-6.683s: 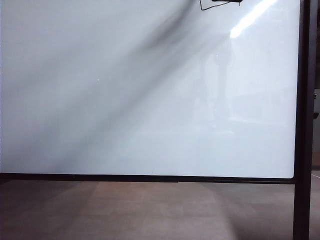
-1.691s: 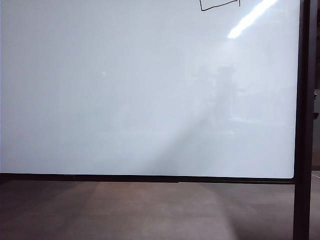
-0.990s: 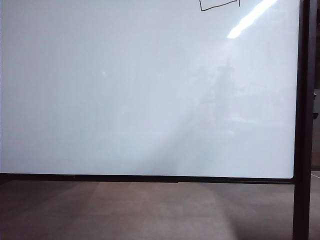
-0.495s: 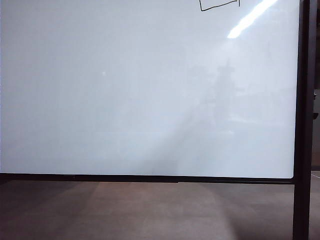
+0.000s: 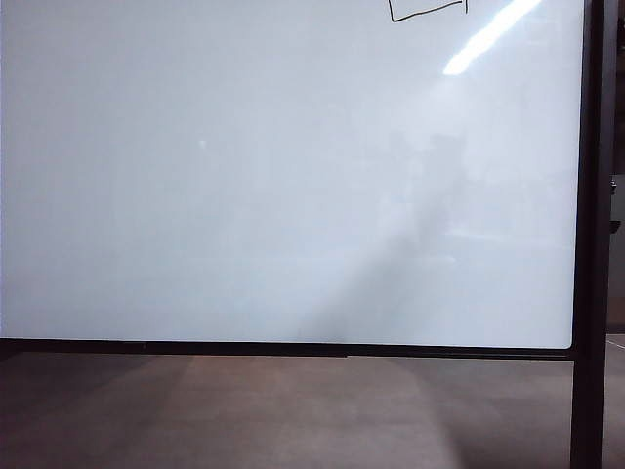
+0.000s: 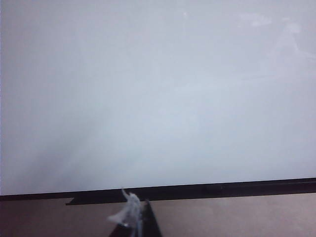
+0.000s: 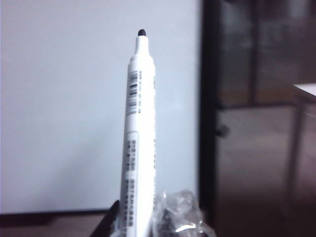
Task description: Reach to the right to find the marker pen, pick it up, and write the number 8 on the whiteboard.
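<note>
Compared with several seconds back, we saw right gripper (image 7: 133,224) off whiteboard (image 5: 244,195), pinching marker pen (image 7: 137,138), tip clear. Number 8 (image 5: 427,10) partly visible at top edge, apparently drawn. Left gripper (image 6: 133,222) low; pincer state untellable.

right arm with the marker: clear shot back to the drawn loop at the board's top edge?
Probably yes. The right pincer is shut on the marker pen, tip uncapped, off the whiteboard. Nothing shows between it and the number 8; the left pincer sits low.
</note>
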`<move>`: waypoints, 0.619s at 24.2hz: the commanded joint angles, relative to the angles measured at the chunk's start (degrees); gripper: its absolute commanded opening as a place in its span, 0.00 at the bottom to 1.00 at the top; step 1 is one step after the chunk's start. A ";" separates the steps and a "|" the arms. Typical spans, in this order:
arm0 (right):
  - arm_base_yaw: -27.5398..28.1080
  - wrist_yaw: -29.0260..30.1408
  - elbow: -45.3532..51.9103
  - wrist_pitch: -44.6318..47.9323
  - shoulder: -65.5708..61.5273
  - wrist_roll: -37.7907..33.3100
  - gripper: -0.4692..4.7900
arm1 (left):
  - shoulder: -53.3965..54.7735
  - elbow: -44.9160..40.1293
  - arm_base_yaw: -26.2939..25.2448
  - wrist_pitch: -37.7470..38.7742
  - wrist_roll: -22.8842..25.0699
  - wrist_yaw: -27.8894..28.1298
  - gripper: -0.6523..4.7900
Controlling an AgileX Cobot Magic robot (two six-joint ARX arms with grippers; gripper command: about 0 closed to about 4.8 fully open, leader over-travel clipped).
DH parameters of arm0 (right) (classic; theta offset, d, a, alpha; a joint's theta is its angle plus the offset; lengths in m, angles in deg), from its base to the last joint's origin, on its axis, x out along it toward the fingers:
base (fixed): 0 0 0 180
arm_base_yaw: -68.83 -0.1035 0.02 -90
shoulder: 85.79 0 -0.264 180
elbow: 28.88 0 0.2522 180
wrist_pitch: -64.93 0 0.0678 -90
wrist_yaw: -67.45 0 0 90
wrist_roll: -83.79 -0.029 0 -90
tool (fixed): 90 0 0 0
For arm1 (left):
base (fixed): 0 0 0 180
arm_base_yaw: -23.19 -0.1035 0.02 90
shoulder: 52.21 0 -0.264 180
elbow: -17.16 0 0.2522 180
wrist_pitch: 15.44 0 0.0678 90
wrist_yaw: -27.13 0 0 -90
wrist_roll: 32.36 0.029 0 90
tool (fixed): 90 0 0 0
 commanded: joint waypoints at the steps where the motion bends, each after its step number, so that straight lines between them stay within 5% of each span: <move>1: 5.79 3.45 0.07 -1.62 0.04 -0.07 0.08 | 0.04 0.17 -0.02 -0.70 0.00 -0.11 0.11; 7: 11.34 3.45 0.07 -3.80 0.04 0.15 0.08 | 0.04 0.17 -0.02 -0.70 0.00 -0.11 0.11; 15: 11.52 4.59 0.07 -5.77 0.04 0.15 0.08 | 0.04 0.17 -0.02 -0.70 0.00 -0.11 0.11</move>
